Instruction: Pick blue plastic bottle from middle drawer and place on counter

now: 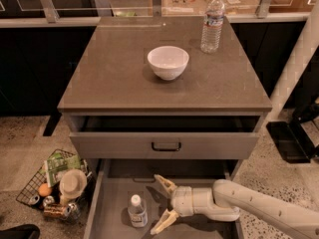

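The blue plastic bottle (137, 211), small and clear with a white cap, stands upright on the grey floor of the open middle drawer (107, 218). My gripper (160, 204) is open inside that drawer, just right of the bottle, with its fingers spread toward it and not touching it. The white arm reaches in from the lower right. The counter (114, 73) is the brown-grey top of the cabinet above.
A white bowl (168, 61) sits mid-counter and a taller clear water bottle (213, 23) stands at its back right. The shallower upper drawer (165, 146) with a black handle is partly open above my arm. A wire basket of clutter (55, 183) sits on the floor at left.
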Robot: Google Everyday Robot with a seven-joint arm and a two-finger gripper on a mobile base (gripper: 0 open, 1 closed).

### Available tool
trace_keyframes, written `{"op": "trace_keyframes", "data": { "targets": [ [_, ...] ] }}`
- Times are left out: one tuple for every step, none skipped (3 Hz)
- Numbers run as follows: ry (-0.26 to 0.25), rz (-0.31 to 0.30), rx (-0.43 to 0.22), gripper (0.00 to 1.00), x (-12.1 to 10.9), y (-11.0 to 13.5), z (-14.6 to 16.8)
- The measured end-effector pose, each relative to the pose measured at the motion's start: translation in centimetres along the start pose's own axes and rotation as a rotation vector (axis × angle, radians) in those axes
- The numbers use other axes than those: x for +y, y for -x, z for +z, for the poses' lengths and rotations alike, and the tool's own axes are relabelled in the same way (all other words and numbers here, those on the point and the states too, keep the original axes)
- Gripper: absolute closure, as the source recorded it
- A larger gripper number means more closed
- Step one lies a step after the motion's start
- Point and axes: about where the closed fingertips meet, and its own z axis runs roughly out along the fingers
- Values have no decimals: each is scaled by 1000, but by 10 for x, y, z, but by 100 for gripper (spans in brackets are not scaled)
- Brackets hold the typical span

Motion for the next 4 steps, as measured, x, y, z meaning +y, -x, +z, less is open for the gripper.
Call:
{"op": "trace_keyframes", "data": {
  "targets": [
    [15,5,-16,0,4,-1,7],
    [21,5,-25,0,6,1,11],
    [43,2,-54,0,13,6,22],
    [78,2,-102,0,18,11,39]
  ]
}}
